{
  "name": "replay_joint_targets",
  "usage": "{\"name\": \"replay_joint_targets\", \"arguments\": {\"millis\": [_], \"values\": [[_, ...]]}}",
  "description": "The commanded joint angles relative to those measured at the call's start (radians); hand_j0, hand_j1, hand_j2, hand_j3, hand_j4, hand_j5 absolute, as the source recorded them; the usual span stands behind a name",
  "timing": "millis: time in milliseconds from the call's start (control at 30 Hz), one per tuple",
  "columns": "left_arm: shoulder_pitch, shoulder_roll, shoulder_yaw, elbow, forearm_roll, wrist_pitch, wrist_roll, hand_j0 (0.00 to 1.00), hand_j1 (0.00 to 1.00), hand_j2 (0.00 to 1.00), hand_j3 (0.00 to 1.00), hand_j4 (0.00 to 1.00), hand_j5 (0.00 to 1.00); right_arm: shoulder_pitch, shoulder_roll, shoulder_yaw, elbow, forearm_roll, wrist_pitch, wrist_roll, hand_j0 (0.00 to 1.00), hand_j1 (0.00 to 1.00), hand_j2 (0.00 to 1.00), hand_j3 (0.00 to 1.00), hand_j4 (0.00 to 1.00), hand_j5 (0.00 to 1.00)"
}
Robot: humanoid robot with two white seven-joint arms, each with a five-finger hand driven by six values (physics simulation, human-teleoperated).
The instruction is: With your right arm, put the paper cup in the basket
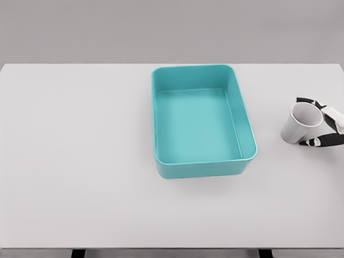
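The right hand (327, 124) is cut off by the picture's right edge: only a few dark and white fingers show, and the palm, wrist and arm lie outside the frame. The paper cup hides its own far side and the parts of those fingers behind it, so how much of its wall they cover cannot be told, though they seem to wrap it. The basket (201, 166) hides its own outer right and back walls. The table (80, 161) runs past both side edges.
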Motion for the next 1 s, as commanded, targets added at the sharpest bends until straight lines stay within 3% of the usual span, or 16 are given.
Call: {"name": "replay_joint_targets", "arguments": {"millis": [0,233,600,867,967], "values": [[0.0,0.0,0.0,0.0,0.001,0.0,0.0,1.0,1.0,1.0,1.0,1.0,1.0,0.0,-0.001,0.005,-0.003,-0.01,0.002,0.0,0.87,0.87,0.87,0.87,0.87,0.87],[0.0,0.0,0.0,0.0,0.001,0.0,0.0,1.0,1.0,1.0,1.0,1.0,1.0,-0.008,0.011,0.002,-0.002,-0.009,0.002,0.0,0.71,0.71,0.71,0.71,0.71,0.71],[0.0,0.0,0.0,0.0,-0.001,-0.001,0.0,1.0,1.0,1.0,1.0,1.0,1.0,-0.034,0.073,-0.041,-0.016,-0.015,0.002,0.0,0.7,0.7,0.7,0.7,0.7,0.7],[0.0,0.0,0.0,0.0,0.001,0.0,0.0,1.0,1.0,1.0,1.0,1.0,1.0,-0.051,0.156,-0.088,-0.02,-0.024,0.002,0.0,0.68,0.68,0.68,0.68,0.68,0.68],[0.0,0.0,0.0,0.0,0.001,-0.001,0.0,1.0,1.0,1.0,1.0,1.0,1.0,-0.051,0.156,-0.087,-0.022,-0.087,0.002,0.0,0.66,0.66,0.66,0.66,0.66,0.66]]}}
